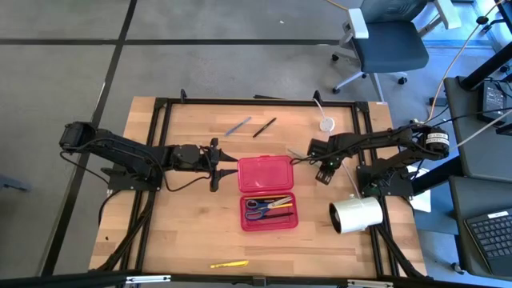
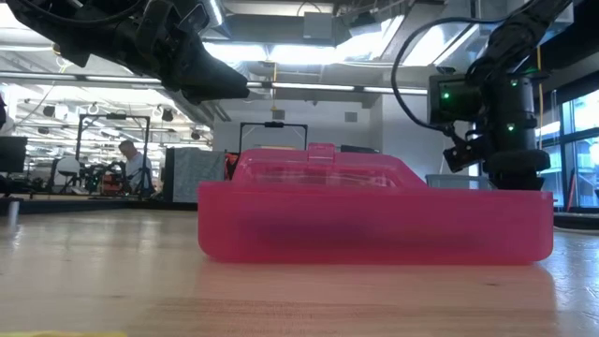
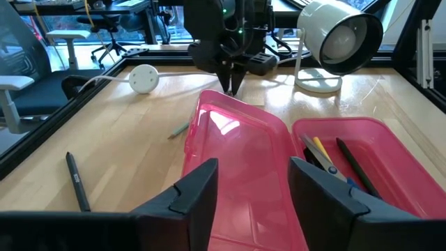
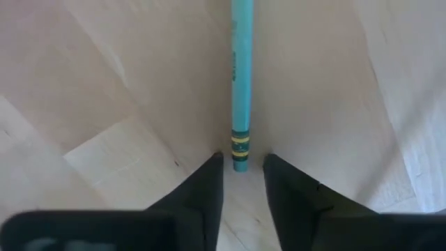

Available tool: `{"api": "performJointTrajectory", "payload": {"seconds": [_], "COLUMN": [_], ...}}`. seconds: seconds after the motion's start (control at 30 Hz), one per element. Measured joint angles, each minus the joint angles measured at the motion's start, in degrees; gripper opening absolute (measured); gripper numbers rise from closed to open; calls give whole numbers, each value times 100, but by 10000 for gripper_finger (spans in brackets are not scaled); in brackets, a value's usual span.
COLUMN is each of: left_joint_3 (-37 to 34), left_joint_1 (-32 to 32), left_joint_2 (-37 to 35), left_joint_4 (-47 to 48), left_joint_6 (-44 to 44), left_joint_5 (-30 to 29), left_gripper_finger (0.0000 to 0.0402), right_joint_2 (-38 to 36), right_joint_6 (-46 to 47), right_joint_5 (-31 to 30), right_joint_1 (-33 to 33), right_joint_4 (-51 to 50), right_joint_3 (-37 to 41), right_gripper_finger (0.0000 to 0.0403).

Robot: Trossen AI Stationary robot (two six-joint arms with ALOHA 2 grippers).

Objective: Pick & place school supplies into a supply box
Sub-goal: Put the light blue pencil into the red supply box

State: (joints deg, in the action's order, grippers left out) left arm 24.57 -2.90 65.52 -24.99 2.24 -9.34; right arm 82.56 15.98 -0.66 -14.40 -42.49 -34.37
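Observation:
The red supply box lies open mid-table, its lid flat on the far side. Its tray holds blue-handled scissors, a yellow pencil and a dark pen. My right gripper points down at the table just right of the lid. It is open, with a finger on each side of the end of a teal-green pencil that lies flat on the wood. My left gripper hangs open above the lid's left side. A blue pen, a black pen and a yellow pencil lie on the table.
A big white lamp stands right of the tray, under the right arm. A small white disc with a cord sits by the far edge. The black frame rails run along both sides of the table. Bare wood lies near the front edge.

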Motion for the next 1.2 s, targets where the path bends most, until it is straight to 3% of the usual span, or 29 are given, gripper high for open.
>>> {"api": "performJointTrajectory", "payload": {"seconds": [0.33,0.57,1.2], "left_joint_3": [-1,1,1], "left_joint_1": [1,0,0], "left_joint_2": [0,0,0], "left_joint_4": [0,0,29], "left_joint_6": [0,0,7], "left_joint_5": [0,0,0], "left_gripper_finger": [167,166,168], "right_joint_2": [4,4,46], "right_joint_6": [3,52,52], "right_joint_5": [76,25,-177], "right_joint_1": [49,50,43], "right_joint_4": [64,62,-263], "right_joint_3": [7,9,-352], "right_gripper_finger": [12,24,11]}}
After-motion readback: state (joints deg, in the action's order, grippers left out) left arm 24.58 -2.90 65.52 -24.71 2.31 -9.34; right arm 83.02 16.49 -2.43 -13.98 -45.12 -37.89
